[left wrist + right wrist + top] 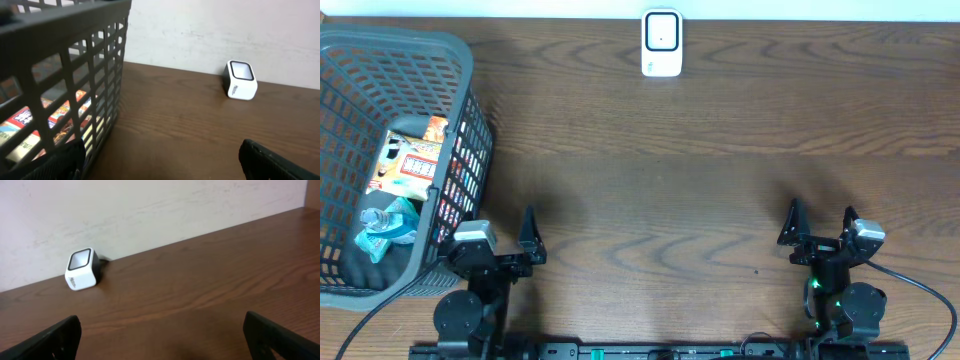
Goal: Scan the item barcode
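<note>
Snack packet (415, 160) in basket (400, 40), desk's (670, 180) left side, just ahead-left of left hand (500, 222), spread apart; right hand (821, 215), also spread apart, well away. Scanner (662, 42) far centre.

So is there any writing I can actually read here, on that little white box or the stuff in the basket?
Nothing here reads clearly.
On the white scanner: a small dark word on its side, too blurred to read.
On the colourful packet in the grey basket: red and white print, too small to read.
On the bottle: label blurred, unreadable.
</note>
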Controlling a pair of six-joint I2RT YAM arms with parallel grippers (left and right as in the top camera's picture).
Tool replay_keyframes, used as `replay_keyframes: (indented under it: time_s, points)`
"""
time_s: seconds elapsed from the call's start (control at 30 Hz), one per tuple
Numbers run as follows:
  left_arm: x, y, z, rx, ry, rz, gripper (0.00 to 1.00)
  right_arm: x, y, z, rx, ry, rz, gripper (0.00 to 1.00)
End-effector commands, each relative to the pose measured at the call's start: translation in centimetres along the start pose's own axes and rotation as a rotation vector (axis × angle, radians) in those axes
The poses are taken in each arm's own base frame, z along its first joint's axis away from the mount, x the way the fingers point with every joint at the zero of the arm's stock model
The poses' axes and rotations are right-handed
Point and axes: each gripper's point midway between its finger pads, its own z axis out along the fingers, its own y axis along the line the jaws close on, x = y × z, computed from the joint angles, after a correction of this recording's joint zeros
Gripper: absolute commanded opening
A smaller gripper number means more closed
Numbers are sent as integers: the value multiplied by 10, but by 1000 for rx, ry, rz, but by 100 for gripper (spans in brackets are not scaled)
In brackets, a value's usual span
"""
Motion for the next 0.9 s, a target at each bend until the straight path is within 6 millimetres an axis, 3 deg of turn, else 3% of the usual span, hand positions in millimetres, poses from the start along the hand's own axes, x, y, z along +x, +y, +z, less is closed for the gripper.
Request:
replay_keyframes:
  time_s: [0.0,0.87]
  points:
    - [-8,-1,-6,0,-10,-9,98,0,-1,0,6,-2,-8,99]
    - [1,-3,-6,13,30,-9,98,0,-1,0,6,-2,-8,99]
